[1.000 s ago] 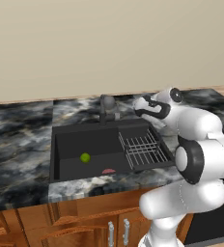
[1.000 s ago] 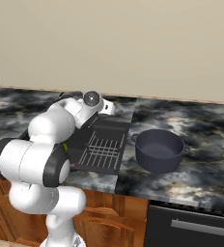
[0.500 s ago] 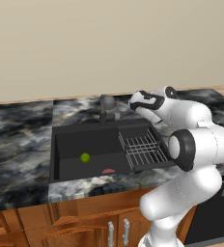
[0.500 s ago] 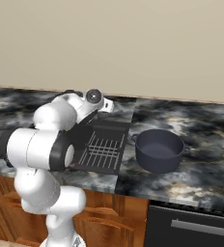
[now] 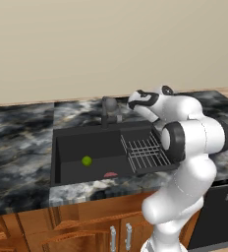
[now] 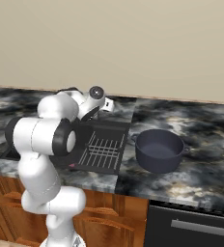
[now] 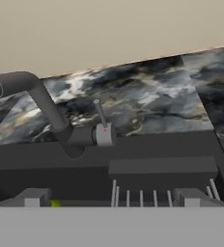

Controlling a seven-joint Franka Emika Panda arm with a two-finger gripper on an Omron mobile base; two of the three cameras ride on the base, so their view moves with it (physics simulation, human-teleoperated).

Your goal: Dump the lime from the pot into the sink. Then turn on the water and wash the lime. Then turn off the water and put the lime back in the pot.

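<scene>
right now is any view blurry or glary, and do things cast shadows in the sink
Left base view: sharp, flat even light, no glare; the lime sits on the sink floor with hardly any shadow under it. Right base view: equally crisp, the pot shows soft shading inside but no highlight. Hand view: softer and coarser, the faucet edges look slightly blurred.

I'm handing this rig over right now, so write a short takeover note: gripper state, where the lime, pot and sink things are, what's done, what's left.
Gripper: open, empty, raised over the sink's back edge near the faucet.
Lime: on the floor of the sink, left of the wire rack.
Pot: upright and empty on the counter right of the sink.
Done: lime dumped.
Left: turn the water on at the faucet lever, wash the lime, turn the water off, return the lime to the pot.
</scene>
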